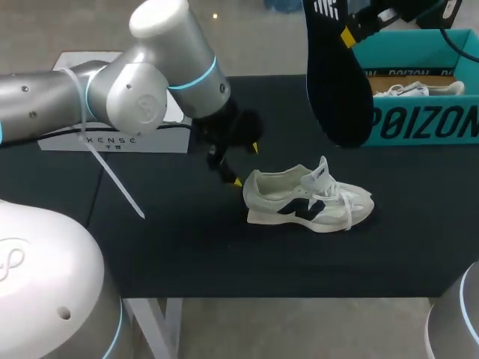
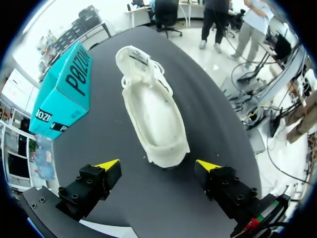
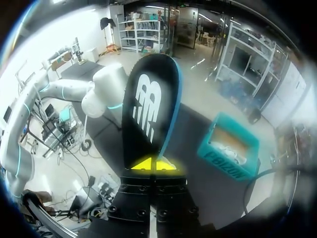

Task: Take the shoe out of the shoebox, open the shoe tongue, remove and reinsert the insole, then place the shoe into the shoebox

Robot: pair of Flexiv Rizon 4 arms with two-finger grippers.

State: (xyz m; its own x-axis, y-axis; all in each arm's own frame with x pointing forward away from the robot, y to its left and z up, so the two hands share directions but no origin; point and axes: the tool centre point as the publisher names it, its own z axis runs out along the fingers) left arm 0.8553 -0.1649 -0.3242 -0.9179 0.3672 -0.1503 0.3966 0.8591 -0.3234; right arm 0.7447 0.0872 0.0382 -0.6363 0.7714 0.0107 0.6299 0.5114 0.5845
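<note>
Black tabletop (image 1: 187,247). The shoe (image 1: 308,198) is the reference point for everything below.

- Shoe: pale cream with a dark side mark. It stands on its sole out on the tabletop, outside the box. Toe points to my right, heel to my left. The tongue stands up and the laces are loose. From the left wrist view the inside looks bare and pale.
- Left end effector (image 1: 247,164): just beside the shoe's heel, low over the tabletop. Its fingers are spread wide and hold nothing. The heel lies just ahead of the gap between them. One yellow tip is very close to the heel; I cannot tell if it touches.
- Insole (image 1: 337,82): black, with a white mark and a blue edge. It hangs in the air above and beyond the shoe, clear of the tabletop.
- Right end effector (image 1: 347,35): above the shoe, its fingers pressed together on one side edge of the insole.
- Shoebox (image 1: 419,126): teal and open-topped, beyond the shoe toward my right. A second shoe (image 1: 408,90) lies inside it.
- White box (image 1: 112,140): beyond the shoe, well off to my left.
</note>
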